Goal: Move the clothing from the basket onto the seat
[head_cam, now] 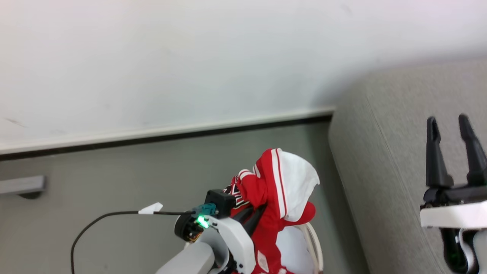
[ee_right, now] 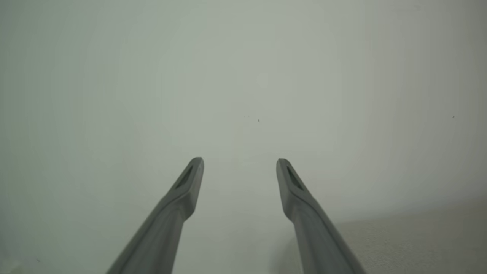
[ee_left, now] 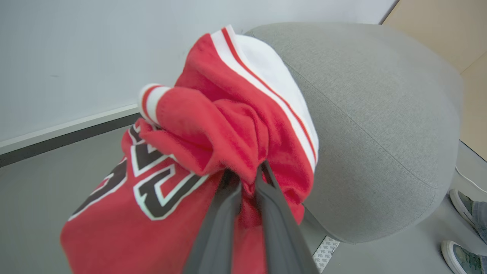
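- The left gripper has its two dark fingers drawn in narrow, pinching a bunched fold of the clothing between them
- The fabric swallows the fingertips, so the tips themselves are hidden
- The clothing hangs from this grip as a crumpled red bundle, with a white panel edged in thin red and white stripes on top and a black-and-white emblem on the side draping down
- In the head view the bundle is lifted clear of the floor, just beside the seat but not on it
- A pale curved edge under the bundle looks like part of the basket; the lower end of the clothing trails down next to it
- A green light glows on the left wrist, and a black cable with a white tag runs off from it
- The right gripper is spread wide and holds nothing; it sits above the grey seat, fingers pointing towards the white wall
- From the left wrist, the seat shows as a big rounded grey cushion behind the clothing
- A person's two shoes stand on the floor near the seat's lower corner
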Robot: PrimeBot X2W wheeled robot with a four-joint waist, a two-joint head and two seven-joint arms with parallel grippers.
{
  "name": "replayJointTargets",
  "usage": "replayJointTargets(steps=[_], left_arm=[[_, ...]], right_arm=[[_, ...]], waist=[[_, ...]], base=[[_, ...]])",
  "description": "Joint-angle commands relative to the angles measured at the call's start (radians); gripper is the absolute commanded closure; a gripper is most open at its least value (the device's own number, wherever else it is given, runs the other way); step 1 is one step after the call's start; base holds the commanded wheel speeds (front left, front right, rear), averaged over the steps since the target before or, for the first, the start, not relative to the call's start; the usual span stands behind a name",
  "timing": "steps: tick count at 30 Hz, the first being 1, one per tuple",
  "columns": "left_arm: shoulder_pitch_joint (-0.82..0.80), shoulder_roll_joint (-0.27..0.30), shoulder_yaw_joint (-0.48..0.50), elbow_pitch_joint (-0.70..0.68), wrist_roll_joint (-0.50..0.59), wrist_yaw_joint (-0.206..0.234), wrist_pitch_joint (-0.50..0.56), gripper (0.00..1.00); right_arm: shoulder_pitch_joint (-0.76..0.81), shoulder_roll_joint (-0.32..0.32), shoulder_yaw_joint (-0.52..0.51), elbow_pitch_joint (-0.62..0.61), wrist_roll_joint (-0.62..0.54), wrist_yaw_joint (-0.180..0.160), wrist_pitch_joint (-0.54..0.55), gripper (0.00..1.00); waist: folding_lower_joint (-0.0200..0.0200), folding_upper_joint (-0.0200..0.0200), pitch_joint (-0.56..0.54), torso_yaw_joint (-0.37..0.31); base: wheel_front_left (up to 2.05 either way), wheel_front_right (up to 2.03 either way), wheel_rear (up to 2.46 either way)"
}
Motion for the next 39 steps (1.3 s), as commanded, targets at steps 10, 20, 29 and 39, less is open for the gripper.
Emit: replayJointTargets(steps=[10,20,29,39], left_arm=[[-0.072,0.042,0.041,-0.131,0.008,0.040,-0.025,1.00],[-0.115,0.115,0.073,-0.331,0.003,0.099,0.034,1.00],[-0.090,0.140,0.069,-0.448,-0.010,0.138,0.083,1.00],[-0.092,0.129,0.058,-0.485,-0.013,0.145,0.098,1.00]], right_arm=[[0.112,0.041,0.059,0.048,0.053,-0.002,-0.002,0.00],[0.125,0.040,0.156,0.079,0.063,-0.002,-0.002,0.00],[0.096,0.029,0.296,0.104,0.082,-0.002,-0.002,0.00],[-0.039,-0.001,0.607,0.200,0.143,-0.002,-0.002,0.00]], waist=[[0.0004,0.0000,-0.138,0.105],[0.0004,0.0000,-0.178,0.117],[0.0004,0.0000,-0.180,0.124],[0.0004,0.0000,-0.172,0.139]], base=[[0.00,0.00,0.00],[0.00,0.00,0.00],[0.00,0.00,0.00],[0.00,0.00,0.00]])
